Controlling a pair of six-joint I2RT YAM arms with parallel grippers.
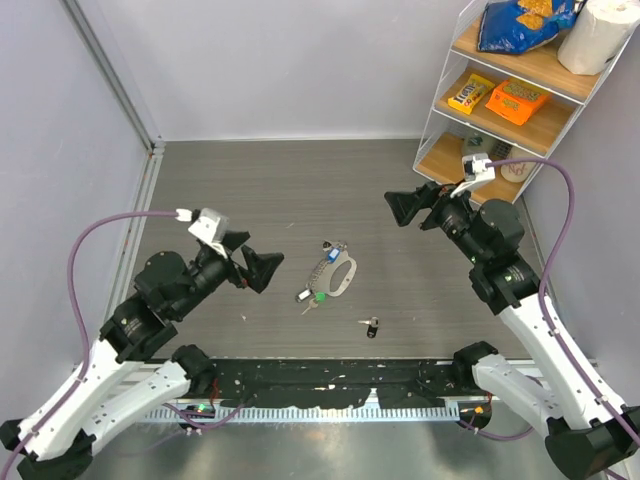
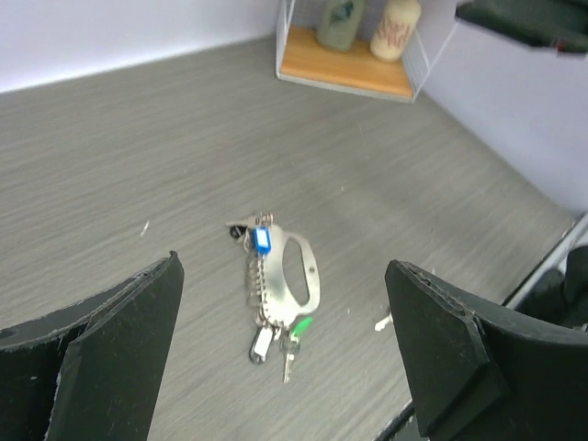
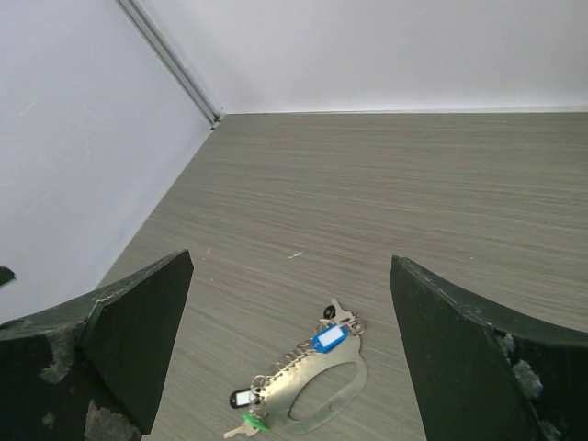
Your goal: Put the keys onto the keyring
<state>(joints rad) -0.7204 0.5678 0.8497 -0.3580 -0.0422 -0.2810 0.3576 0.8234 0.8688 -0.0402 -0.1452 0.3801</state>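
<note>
The table [image 1: 250, 190] holds a black-headed key [image 1: 371, 326] clear only overhead.

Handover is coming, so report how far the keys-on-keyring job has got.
Seemingly done: the small silver green-headed key lies bunched at the end of the pale grey oval keyring with a blue tag; whether it is threaded is unclear. In hand: nothing; the left gripper and right gripper hang open above the table. Left: the small black-headed key lies apart from it.

Wht arms [image 1: 100, 380], blk joints, purple cables [image 1: 110, 224], blk jaws
</note>
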